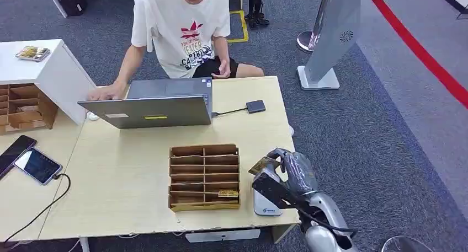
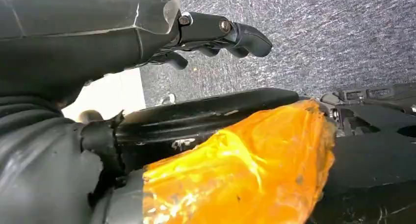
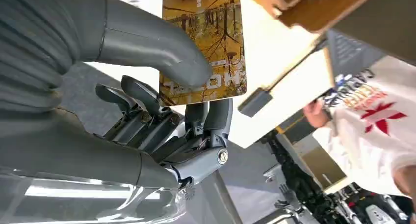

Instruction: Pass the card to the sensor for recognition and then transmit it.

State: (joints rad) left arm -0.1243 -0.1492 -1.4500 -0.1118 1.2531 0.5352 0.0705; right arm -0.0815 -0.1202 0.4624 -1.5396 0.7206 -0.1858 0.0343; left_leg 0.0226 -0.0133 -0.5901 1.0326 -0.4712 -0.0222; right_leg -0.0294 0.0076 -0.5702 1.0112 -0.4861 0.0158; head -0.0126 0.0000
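My right hand (image 1: 287, 172) hovers over the table's near right corner and pinches a yellow-brown picture card (image 1: 261, 165) between thumb and fingers. In the right wrist view the card (image 3: 206, 42) stands flat under the thumb (image 3: 162, 50). A white sensor pad (image 1: 265, 203) lies on the table just below the hand, partly hidden by the wrist. A second card (image 1: 227, 193) lies in the front row of the wooden slotted box (image 1: 204, 177). My left hand (image 2: 216, 35) hangs over grey carpet with its fingers stretched out, holding nothing.
A person sits at the far side, working a grey laptop (image 1: 154, 106) with a small dark dongle (image 1: 255, 106) wired to it. Two phones (image 1: 37, 165) lie at the left. A white cabinet (image 1: 44, 70) and another wooden box (image 1: 25, 106) stand far left.
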